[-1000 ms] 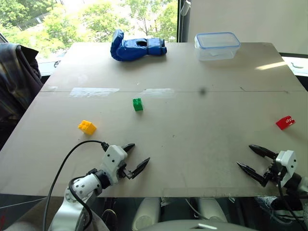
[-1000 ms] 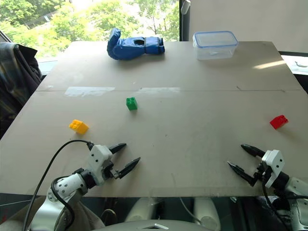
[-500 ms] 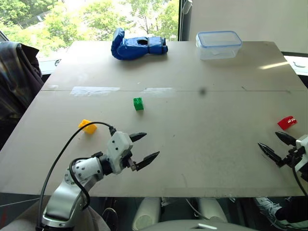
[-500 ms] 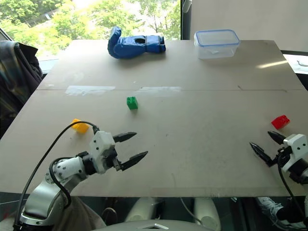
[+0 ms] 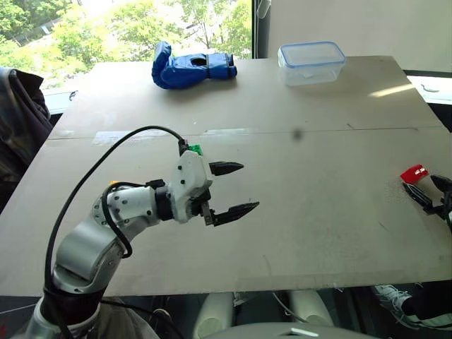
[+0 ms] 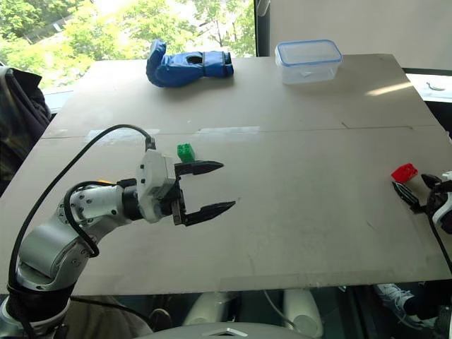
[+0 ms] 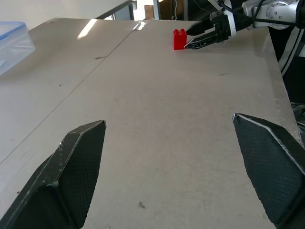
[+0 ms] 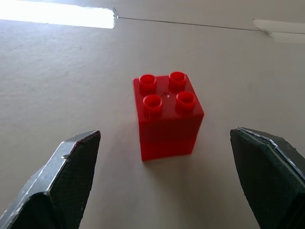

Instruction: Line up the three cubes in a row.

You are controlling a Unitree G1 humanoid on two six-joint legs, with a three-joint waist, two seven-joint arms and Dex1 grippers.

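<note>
A red cube (image 8: pixel 167 114) with four studs stands near the table's right edge, also visible as the red cube (image 5: pixel 413 173). My right gripper (image 6: pixel 411 185) is open just in front of it, its fingers (image 8: pixel 71 162) spread on either side of the cube without touching it. A green cube (image 6: pixel 186 151) sits near the table's middle, partly hidden behind my left gripper (image 5: pixel 248 187). That gripper is open and empty, raised above the table and pointing right toward the red cube (image 7: pixel 179 39).
A blue glove (image 5: pixel 191 67) and a clear lidded container (image 5: pixel 311 62) lie along the far edge of the table (image 5: pixel 318 233). Strips of clear tape (image 5: pixel 106 135) lie across the left middle. A dark garment (image 5: pixel 18 127) hangs off the left side.
My left gripper has risen and swung toward the table's middle, its arm now covering the yellow cube. The right gripper has moved right and forward up to the red cube. The camera has shifted.
</note>
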